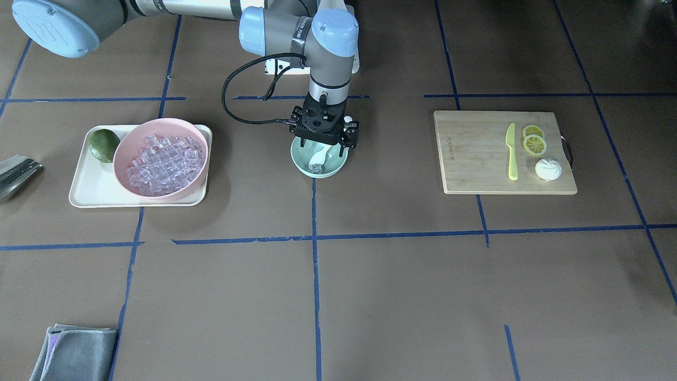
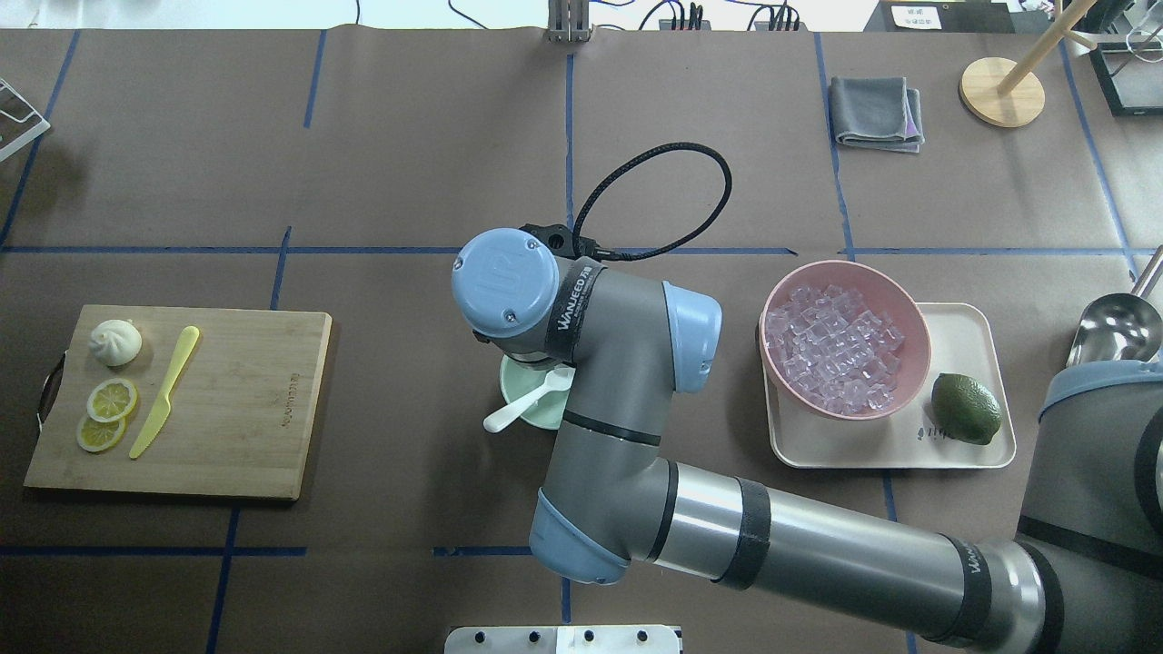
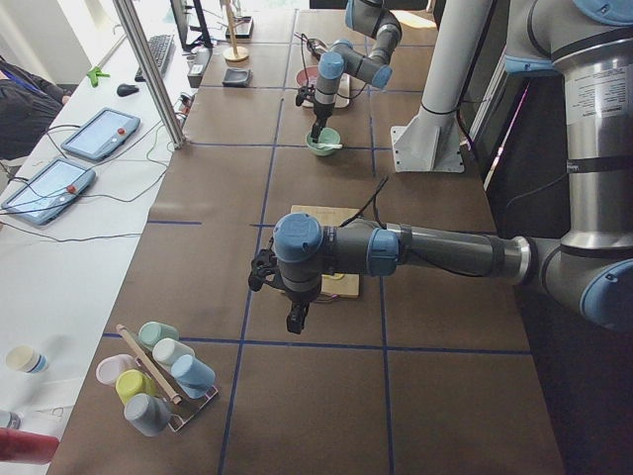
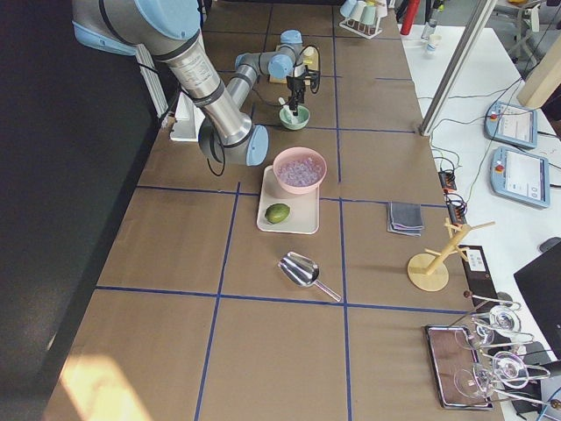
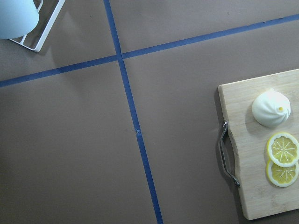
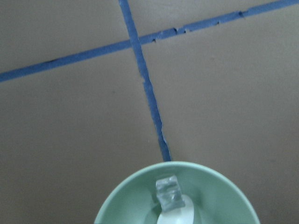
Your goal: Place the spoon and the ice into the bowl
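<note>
The mint-green bowl stands mid-table and also shows in the overhead view. The white spoon lies in it, scoop inside, handle sticking out over the rim. One clear ice cube rests on the scoop. My right gripper hangs straight down over the bowl, its jaws apart and holding nothing. More ice fills the pink bowl. My left gripper hovers over the table by the cutting board; I cannot tell whether it is open or shut.
The pink bowl sits on a cream tray with an avocado. A cutting board holds a yellow-green knife, lemon slices and a bun. A metal scoop, grey cloth and cup rack are nearby.
</note>
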`<state>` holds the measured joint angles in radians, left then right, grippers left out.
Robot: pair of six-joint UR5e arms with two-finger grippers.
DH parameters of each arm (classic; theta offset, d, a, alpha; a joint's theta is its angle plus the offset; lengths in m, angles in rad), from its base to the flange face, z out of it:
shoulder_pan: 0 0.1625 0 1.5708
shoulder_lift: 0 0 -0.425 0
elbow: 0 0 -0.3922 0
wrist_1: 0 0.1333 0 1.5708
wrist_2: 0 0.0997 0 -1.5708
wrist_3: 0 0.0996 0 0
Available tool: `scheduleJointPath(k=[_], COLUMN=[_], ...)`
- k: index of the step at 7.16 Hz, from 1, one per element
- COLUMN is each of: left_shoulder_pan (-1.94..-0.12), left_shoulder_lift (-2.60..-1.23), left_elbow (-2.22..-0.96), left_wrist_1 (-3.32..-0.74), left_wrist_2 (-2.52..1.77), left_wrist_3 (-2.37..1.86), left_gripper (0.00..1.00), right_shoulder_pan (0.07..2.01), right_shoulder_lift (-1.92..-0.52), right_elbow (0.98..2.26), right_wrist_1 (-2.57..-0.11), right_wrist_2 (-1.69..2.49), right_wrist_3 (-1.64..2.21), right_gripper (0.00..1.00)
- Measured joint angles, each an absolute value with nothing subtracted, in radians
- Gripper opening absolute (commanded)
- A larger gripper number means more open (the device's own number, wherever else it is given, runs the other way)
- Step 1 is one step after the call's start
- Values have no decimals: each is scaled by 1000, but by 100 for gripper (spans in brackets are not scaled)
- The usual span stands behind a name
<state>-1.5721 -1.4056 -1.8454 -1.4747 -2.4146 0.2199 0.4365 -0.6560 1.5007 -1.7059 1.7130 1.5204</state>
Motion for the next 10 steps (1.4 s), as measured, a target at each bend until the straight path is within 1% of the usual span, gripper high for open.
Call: scheduleJointPath(k=[2, 4, 6, 10], left_shoulder_pan=[-1570, -1572, -1574, -1581], left_shoulder_lift=[-1409, -1405, -1402, -1395], left_elbow=[-1847, -1846, -1833, -1833], left_wrist_1=[-1424, -1399, -1407, -1415], left_wrist_2=[-2378, -2343, -2338, -2340], left_wrist_3=[220, 223, 224, 212], left_gripper=[100, 100, 100, 100], right_shoulder_pan=[564, 754, 934, 1236], right_shoulder_lift=[-672, -728, -872, -1194], right_elbow=[1504, 1539, 1603, 1668], right_wrist_1=[-1707, -1711, -1713, -1710], right_wrist_2=[1823, 1999, 2128, 2253], right_wrist_3=[1347, 1117, 820, 229], right_gripper=[99, 99, 99, 100])
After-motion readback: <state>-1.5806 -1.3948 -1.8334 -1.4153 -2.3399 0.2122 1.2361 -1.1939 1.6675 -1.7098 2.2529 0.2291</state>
